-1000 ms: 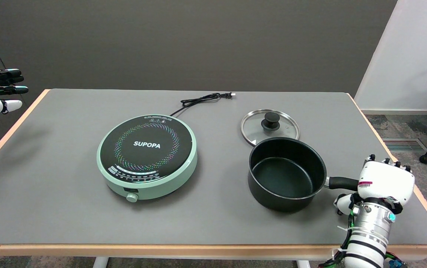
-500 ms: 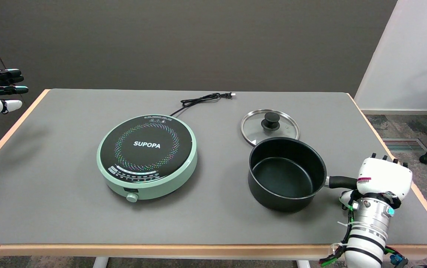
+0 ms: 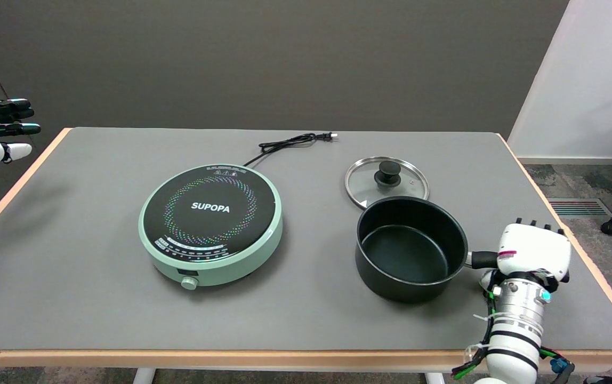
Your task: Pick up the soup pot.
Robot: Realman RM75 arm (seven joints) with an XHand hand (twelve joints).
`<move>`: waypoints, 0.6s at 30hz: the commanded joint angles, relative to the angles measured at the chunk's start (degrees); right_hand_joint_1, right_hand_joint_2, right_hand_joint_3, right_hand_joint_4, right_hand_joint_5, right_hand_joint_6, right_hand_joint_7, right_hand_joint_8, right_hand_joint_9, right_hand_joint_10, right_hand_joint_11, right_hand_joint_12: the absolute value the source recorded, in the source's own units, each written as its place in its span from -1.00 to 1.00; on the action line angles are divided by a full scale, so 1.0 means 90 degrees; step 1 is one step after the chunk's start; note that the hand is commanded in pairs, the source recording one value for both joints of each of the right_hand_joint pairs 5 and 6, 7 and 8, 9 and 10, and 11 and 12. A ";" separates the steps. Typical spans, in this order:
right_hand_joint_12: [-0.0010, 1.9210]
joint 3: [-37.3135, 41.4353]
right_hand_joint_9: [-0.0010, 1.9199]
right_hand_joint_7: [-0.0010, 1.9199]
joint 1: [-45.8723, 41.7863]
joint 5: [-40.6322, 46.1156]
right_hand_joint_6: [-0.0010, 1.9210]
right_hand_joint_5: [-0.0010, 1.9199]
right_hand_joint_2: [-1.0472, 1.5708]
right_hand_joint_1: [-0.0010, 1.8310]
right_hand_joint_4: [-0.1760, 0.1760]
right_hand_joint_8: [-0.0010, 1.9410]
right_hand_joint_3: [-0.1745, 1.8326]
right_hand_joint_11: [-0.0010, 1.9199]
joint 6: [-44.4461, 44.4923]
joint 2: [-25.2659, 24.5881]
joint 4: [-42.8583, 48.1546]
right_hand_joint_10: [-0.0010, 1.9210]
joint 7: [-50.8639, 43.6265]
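- Moved since a second ago: my right hand (image 3: 533, 250) slides leftward along the pot's handle, toward the pot body, so that less of the black grip shows now than before.
- Unmoved over the same span: soup pot (image 3: 411, 248), lid, cooker and cord all sit where they were; the camera has not shifted either.
- Right hand, state: white back of the hand faces the camera and covers the outer part of the handle (image 3: 483, 259). Dark fingertips peek over the far edge. I cannot tell whether the fingers are wrapped onto the grip or only set around it.
- Meaning for the task: I judge this as settling the grasp closer to the pot, which should cut the leverage of the pot's weight at lift. The pot is not yet raised; its base rests on the table (image 3: 306, 314).
- Soup pot, location: right half of the grey table, upright, open mouth upward, empty inside, near the front-right.
- Soup pot, orientation: handle points to picture right, slightly toward the near edge. Long axis runs from the pot body out along that handle, roughly parallel to the table's front edge.
- Glass lid (image 3: 387, 180): lies flat just behind the pot, knob up; the pot's far rim overlaps it in this view.
- Induction cooker (image 3: 210, 224): mint green, well apart to the pot's left, its cord (image 3: 290, 143) trailing to the rear, plug loose on the table.
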 commanded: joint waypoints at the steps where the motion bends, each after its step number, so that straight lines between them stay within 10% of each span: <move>1: 0.64 0.0022 0.64 0.64 0.0044 -0.0021 0.64 0.64 0.30 0.28 -0.57 0.62 -0.30 0.64 -0.0324 -0.0098 0.0065 0.64 0.0038; 5: 1.00 0.0028 1.00 1.00 0.0041 -0.0038 1.00 1.00 0.40 0.28 -0.06 0.98 -0.29 1.00 -0.0300 -0.0104 0.0109 1.00 0.0056; 18: 1.00 0.0049 1.00 1.00 0.0141 -0.0172 1.00 1.00 0.36 0.30 -0.06 0.98 -0.26 1.00 -0.0395 0.0011 0.0142 1.00 0.0071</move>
